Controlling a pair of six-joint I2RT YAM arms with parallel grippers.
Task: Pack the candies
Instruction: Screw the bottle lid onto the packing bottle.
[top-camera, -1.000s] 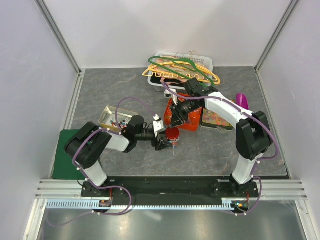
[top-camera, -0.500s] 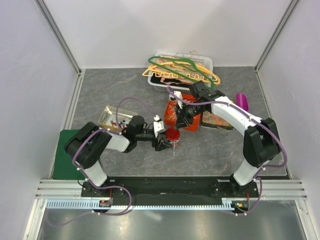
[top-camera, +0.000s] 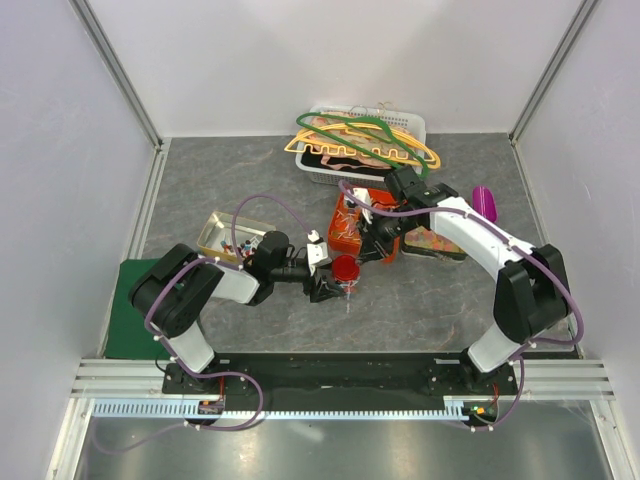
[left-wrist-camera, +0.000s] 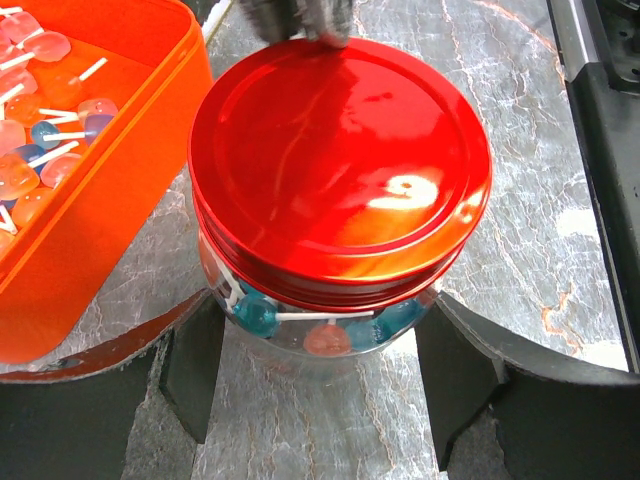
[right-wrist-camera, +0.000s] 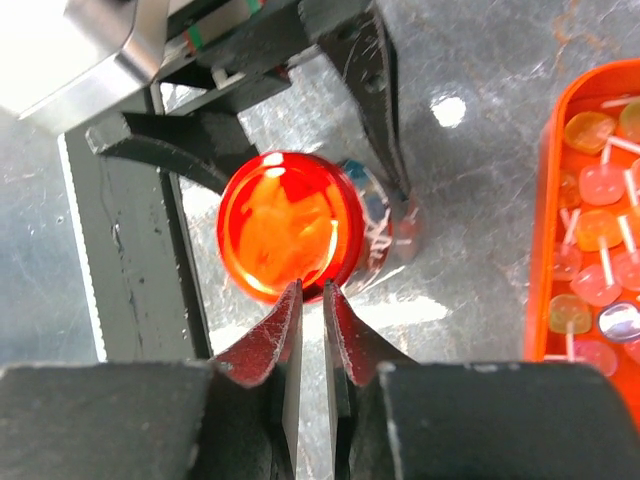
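A glass jar (top-camera: 345, 268) with a red lid (left-wrist-camera: 340, 165) stands on the table and holds blue and pink candies (left-wrist-camera: 330, 338) on white sticks. My left gripper (left-wrist-camera: 320, 350) has a finger against each side of the jar's glass. More candies (left-wrist-camera: 40, 110) lie in the orange tray (top-camera: 360, 225) just behind the jar, also in the right wrist view (right-wrist-camera: 595, 280). My right gripper (right-wrist-camera: 312, 290) is empty, its fingers nearly together, just off the lid's (right-wrist-camera: 280, 225) rim and above the tray's near edge (top-camera: 372, 240).
A white basket (top-camera: 415, 122) of big plastic hangers (top-camera: 365, 140) stands at the back. A gold tin (top-camera: 225, 235) sits left of the jar. A second candy tray (top-camera: 432, 240) and a purple object (top-camera: 484, 200) lie to the right. A green mat (top-camera: 125, 310) is at the left edge.
My right arm has swung to the right and its gripper has moved closer to the jar's lid. The left arm and the jar have not moved.
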